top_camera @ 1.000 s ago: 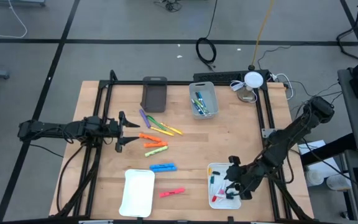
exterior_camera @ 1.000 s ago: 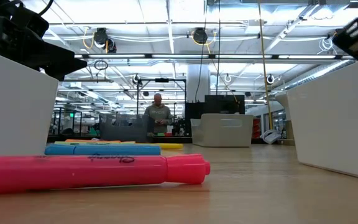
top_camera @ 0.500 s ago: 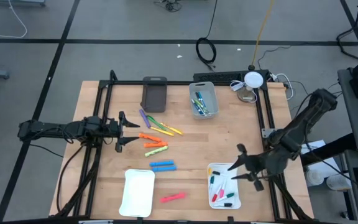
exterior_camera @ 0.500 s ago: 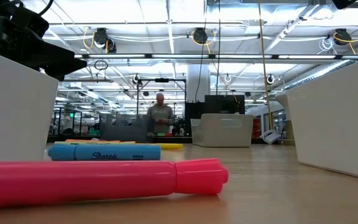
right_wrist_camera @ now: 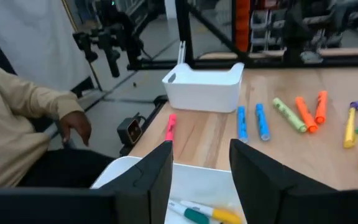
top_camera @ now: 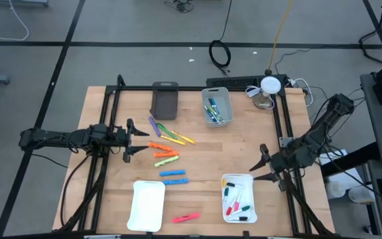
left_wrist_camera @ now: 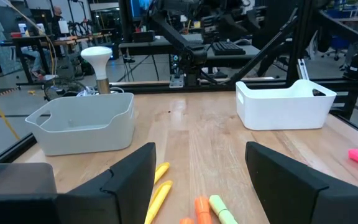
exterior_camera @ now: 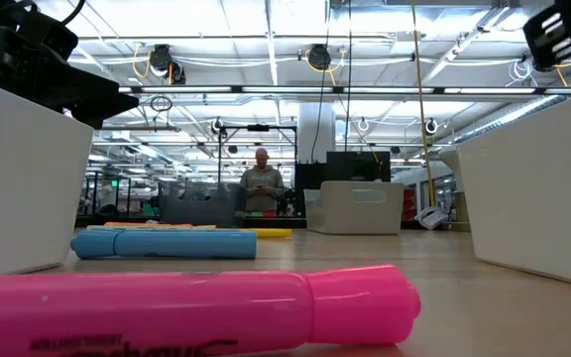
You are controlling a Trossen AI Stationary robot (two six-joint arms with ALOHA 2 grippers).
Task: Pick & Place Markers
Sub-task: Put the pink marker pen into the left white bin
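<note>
Here the pink marker [top_camera: 186, 218] lies near the table's [top_camera: 197, 143] front edge

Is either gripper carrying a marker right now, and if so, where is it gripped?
Neither holds anything. The right gripper hangs open and empty beside the white tray; the left gripper waits open near the loose markers.

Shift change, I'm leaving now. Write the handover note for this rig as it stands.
Left gripper: open, empty, parked beside the loose markers.
Right gripper: open, empty, above the table near the right white tray.
Done: thin markers lie in that tray; more sit in the light grey bin.
Left: a cluster of orange, yellow, green and purple markers, two blue markers, one pink marker. The left white tray holds nothing.
</note>
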